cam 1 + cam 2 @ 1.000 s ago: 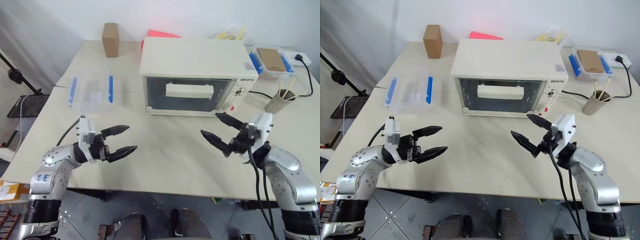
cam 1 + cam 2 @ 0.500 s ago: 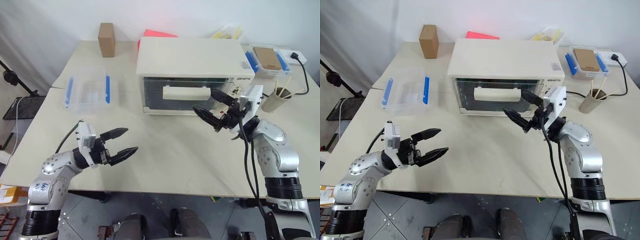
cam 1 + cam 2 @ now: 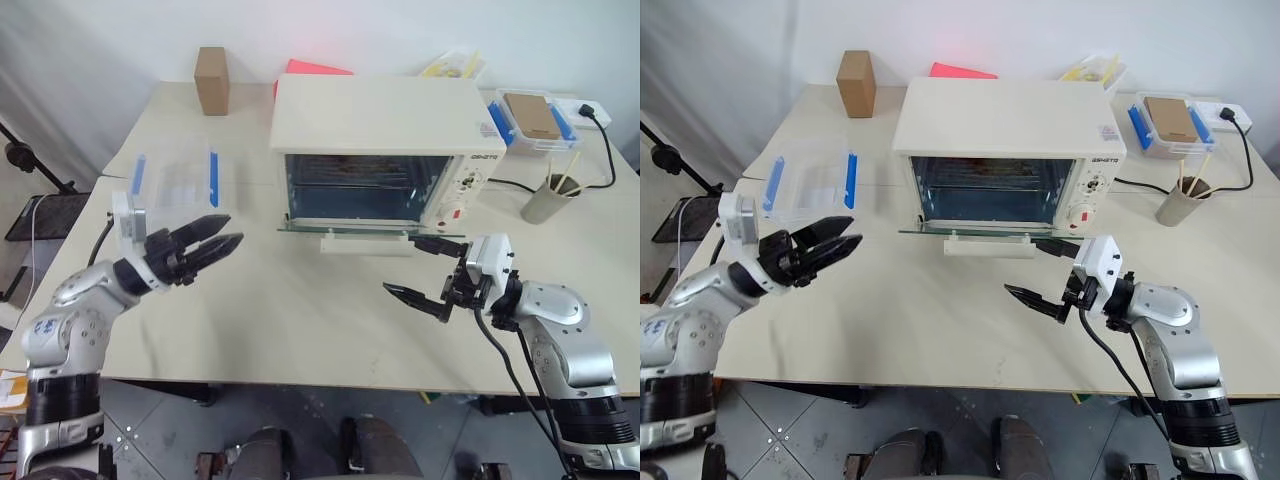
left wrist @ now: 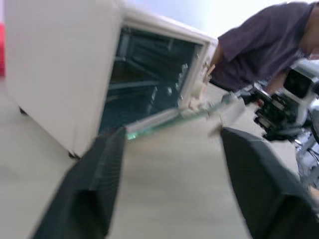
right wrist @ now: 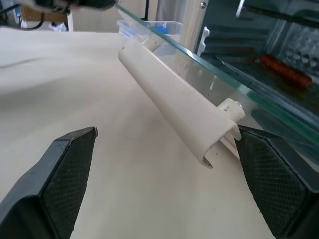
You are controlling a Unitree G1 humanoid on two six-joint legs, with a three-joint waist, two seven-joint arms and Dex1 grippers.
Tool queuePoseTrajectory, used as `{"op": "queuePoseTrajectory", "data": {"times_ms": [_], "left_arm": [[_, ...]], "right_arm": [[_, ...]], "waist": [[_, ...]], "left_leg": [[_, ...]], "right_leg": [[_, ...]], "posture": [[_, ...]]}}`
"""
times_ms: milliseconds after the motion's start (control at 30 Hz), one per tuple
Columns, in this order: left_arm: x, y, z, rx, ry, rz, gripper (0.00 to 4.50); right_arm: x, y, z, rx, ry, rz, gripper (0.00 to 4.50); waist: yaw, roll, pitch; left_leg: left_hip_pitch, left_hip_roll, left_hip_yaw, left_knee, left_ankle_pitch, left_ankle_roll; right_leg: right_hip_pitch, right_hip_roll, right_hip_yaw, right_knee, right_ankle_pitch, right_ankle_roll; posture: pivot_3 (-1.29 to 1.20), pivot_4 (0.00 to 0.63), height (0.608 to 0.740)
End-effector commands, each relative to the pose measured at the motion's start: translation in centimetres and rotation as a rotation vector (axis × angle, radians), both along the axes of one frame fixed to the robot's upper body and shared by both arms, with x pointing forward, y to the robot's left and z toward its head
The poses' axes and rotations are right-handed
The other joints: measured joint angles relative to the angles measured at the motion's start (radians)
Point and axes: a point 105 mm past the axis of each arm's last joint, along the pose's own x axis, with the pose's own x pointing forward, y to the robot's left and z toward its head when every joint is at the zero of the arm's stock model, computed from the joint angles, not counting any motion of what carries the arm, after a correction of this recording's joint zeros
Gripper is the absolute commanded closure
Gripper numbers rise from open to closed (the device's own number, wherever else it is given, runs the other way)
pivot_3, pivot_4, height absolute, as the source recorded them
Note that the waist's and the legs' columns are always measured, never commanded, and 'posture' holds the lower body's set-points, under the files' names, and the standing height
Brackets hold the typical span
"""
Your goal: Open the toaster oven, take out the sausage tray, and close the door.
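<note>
The cream-white toaster oven (image 3: pixel 385 115) stands at the back middle of the table. Its glass door (image 3: pixel 345 229) lies folded down flat, with the bar handle (image 3: pixel 365 243) at its front edge. Inside the cavity sits the sausage tray (image 3: pixel 352 175), and a red sausage (image 5: pixel 284 68) shows on it. My right gripper (image 3: pixel 400 264) is open just in front of the handle's right end, touching nothing. The handle (image 5: pixel 174 99) lies ahead of its two fingers (image 5: pixel 65 169). My left gripper (image 3: pixel 232 230) hovers left of the oven, open and empty, pointing at the oven's side (image 4: pixel 55 74).
A clear plastic box with blue clips (image 3: pixel 175 185) sits at the left. A cardboard block (image 3: pixel 211 80) stands at the back left. A cup of sticks (image 3: pixel 553 198) and a blue-clipped container (image 3: pixel 530 118) are at the right. A person in a dark shirt (image 4: pixel 264 45) is beyond the table.
The door was shut and now lies open and flat. My right gripper reached the handle, then drew back toward the table's front. My left gripper rose and its fingers narrowed.
</note>
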Motion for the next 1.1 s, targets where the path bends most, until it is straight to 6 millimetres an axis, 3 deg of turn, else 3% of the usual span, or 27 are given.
{"op": "queuePoseTrajectory", "data": {"times_ms": [33, 200, 233, 333, 600, 700, 767, 933, 1100], "left_arm": [[1.0, -0.9, 0.6, 0.018, -0.052, -0.008, 2.84], [3.7, -4.7, 0.9, -0.006, -0.089, -0.076, 4.41], [4.3, -5.3, 0.7, -0.005, -0.091, -0.078, 4.49], [6.5, -6.7, 0.0, 0.014, -0.102, -0.030, 4.49], [5.6, -8.2, -3.0, 0.133, -0.099, -0.187, 4.49], [4.9, -7.9, -4.3, 0.182, -0.088, -0.221, 4.49], [4.7, -7.8, -4.8, 0.203, -0.082, -0.232, 4.49], [3.8, -8.3, -6.6, 0.242, -0.082, -0.244, 4.49], [3.5, -8.7, -7.1, 0.237, -0.095, -0.238, 4.49]], "right_arm": [[-0.8, 0.9, 0.5, -0.027, -0.062, 0.071, 0.00], [-0.5, 1.0, 0.4, -0.051, -0.088, 0.069, 0.00], [-0.5, 1.0, 0.4, -0.053, -0.092, 0.068, 0.00], [-0.6, 0.7, 0.3, -0.063, -0.104, 0.052, 0.00], [-2.1, -1.8, -1.0, -0.054, -0.119, -0.126, 0.00], [-4.3, -5.2, -4.0, -0.133, -0.062, -0.282, 0.00], [-5.2, -6.8, -4.6, -0.132, -0.037, -0.367, 0.00], [-5.9, -10.0, -4.0, -0.122, -0.061, -0.552, 0.00], [-5.0, -9.8, -2.9, -0.110, -0.089, -0.551, 0.00]], "waist": [[-0.002, 0.000, 0.000], [0.000, 0.000, 0.000], [0.001, 0.000, 0.000], [-0.002, 0.000, 0.000], [0.017, 0.000, 0.000], [0.049, 0.000, 0.000], [0.052, -0.001, 0.000], [0.038, 0.000, 0.001], [0.020, 0.000, 0.001]], "left_leg": [[0.000, 0.000, 0.000, 0.000, 0.000, 0.000], [0.000, 0.000, 0.001, 0.001, 0.000, 0.000], [0.000, 0.000, 0.001, 0.001, 0.000, 0.000], [0.000, 0.000, 0.002, 0.004, 0.000, 0.000], [-0.003, 0.001, 0.001, 0.002, 0.000, -0.001], [-0.004, 0.000, 0.000, 0.005, -0.001, 0.002], [-0.004, 0.000, -0.001, 0.006, -0.003, 0.003], [0.001, -0.001, 0.002, 0.010, -0.004, 0.006], [0.009, 0.001, 0.001, 0.006, -0.007, 0.009]], "right_leg": [[0.000, 0.000, 0.000, 0.000, 0.000, 0.000], [0.000, 0.001, 0.000, 0.001, 0.000, 0.000], [0.000, 0.001, 0.000, 0.001, 0.000, 0.000], [0.000, 0.001, 0.000, 0.001, 0.000, 0.000], [-0.002, 0.001, -0.002, 0.003, 0.000, 0.000], [-0.001, 0.000, -0.004, 0.001, 0.000, 0.001], [0.001, 0.000, -0.005, 0.001, 0.000, 0.001], [0.008, -0.002, -0.002, -0.003, 0.002, 0.003], [0.013, -0.001, -0.003, -0.003, 0.001, 0.001]], "posture": [[0.00, 0.150, 0.740], [0.00, 0.150, 0.740], [0.00, 0.150, 0.740], [0.00, 0.150, 0.740], [0.00, 0.150, 0.740], [0.00, 0.150, 0.740], [0.00, 0.150, 0.740], [0.00, 0.150, 0.740], [0.00, 0.150, 0.740]]}}
